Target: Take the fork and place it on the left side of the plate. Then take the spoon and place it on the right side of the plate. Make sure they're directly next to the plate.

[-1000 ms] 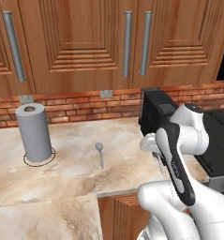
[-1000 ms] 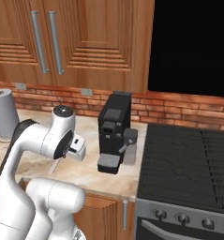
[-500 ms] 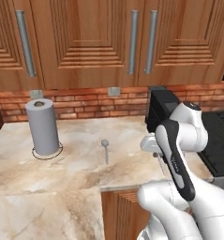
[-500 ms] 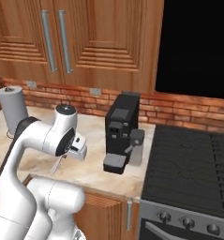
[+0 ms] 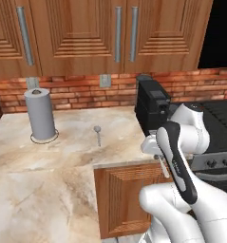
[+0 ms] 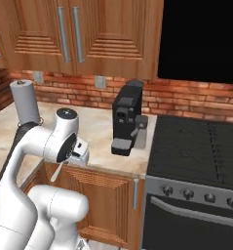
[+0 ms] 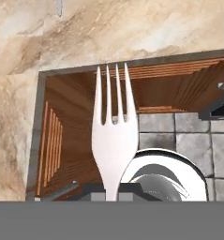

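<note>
A: At the counter's (image 5: 62,156) front edge, beside the cabinet corner, the hand (image 7: 114,190) is clenched on the fork (image 7: 112,140). In the hand view the tines point away from the camera, over the wooden cabinet front (image 7: 66,136) below the counter lip.

B: Fork elsewhere?

A: In the left base view its pale handle (image 5: 162,167) slants down below the wrist; in the right base view it hangs beneath the hand (image 6: 78,152).

B: Spoon?

A: Spoon (image 5: 98,134) lies flat on the marble, bowl towards the brick wall, right of the paper towel roll (image 5: 40,114), well apart from the hand. Coffee machine (image 5: 150,104) stands behind the arm, next to the stove (image 6: 201,146).
</note>
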{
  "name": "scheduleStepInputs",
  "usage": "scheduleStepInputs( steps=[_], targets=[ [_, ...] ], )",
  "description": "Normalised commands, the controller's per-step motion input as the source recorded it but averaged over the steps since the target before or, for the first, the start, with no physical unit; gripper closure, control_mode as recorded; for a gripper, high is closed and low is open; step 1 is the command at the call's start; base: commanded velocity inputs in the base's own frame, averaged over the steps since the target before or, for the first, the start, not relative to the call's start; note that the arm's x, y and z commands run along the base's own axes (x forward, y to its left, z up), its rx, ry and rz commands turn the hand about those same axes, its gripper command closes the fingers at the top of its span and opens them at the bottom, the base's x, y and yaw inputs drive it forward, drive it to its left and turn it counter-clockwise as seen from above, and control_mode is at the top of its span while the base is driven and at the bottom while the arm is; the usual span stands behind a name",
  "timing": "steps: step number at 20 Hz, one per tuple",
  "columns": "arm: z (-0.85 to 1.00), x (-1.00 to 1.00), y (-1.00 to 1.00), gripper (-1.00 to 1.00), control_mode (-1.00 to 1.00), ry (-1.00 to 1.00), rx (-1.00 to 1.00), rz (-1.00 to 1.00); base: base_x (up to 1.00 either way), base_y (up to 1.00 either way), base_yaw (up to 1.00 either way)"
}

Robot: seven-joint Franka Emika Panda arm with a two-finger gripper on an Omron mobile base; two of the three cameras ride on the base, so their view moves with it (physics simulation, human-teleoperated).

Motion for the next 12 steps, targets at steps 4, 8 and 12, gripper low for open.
scheduleStepInputs(
  steps=[4, 8, 12],
  targets=[
    [0.00, 0.00, 0.00, 1.00, 1.00, 0.00, 0.00, 0.00, -0.60, -0.28, -0.49],
    [0.00, 0.00, 0.00, 1.00, 1.00, 0.00, 0.00, 0.00, -0.50, -0.19, -0.58],
    [0.00, 0.00, 0.00, 1.00, 1.00, 0.00, 0.00, 0.00, -0.37, -0.10, -0.60]
  ],
)
